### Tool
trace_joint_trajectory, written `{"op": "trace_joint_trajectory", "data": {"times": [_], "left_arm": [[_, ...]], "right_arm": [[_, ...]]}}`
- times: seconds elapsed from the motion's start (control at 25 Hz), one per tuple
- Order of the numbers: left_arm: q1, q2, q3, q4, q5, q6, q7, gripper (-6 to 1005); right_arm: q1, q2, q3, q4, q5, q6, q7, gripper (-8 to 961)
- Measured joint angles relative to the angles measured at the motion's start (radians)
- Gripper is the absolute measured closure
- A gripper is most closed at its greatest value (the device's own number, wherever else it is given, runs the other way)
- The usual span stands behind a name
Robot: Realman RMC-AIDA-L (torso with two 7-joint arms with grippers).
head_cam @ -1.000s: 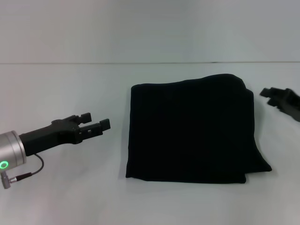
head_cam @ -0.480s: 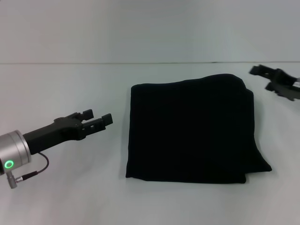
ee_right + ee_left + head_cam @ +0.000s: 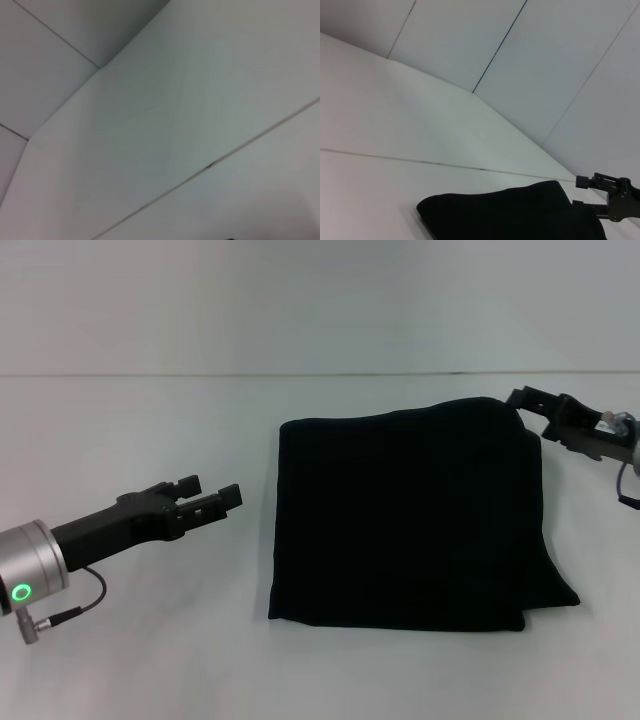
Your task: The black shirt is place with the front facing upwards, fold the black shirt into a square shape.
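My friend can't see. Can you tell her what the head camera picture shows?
A black cloth shirt, folded into a rough square, lies on a white table. The left gripper hovers open to its left; the right gripper is at the shirt's far right corner.

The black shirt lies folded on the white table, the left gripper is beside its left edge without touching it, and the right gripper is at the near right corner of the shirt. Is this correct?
Not fully. The right gripper is at the far right corner of the black shirt, not the near one; the head view shows this. The rest is right: the shirt lies folded on the white table, and the left gripper is beside its left edge, apart from it.
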Motion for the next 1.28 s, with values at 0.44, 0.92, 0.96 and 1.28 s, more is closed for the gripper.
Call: {"op": "trace_joint_trajectory", "data": {"times": [0.44,0.92,0.96,1.28], "left_arm": [[-0.004,0.000,0.000,0.000,0.000,-0.001,-0.006,95],[-0.010,0.000,0.000,-0.008,0.000,0.000,-0.008,95],[-0.011,0.000,0.000,-0.009,0.000,0.000,-0.008,95],[-0.012,0.000,0.000,-0.011,0.000,-0.002,-0.008,95]], "right_arm": [[0.034,0.005,-0.057,-0.006,-0.001,0.015,-0.025,195],[0.045,0.011,-0.067,-0.009,-0.001,0.036,-0.067,684],[0.045,0.011,-0.069,-0.009,-0.001,0.036,-0.067,706],[0.041,0.004,-0.061,-0.010,0.007,0.058,-0.043,869]]}}
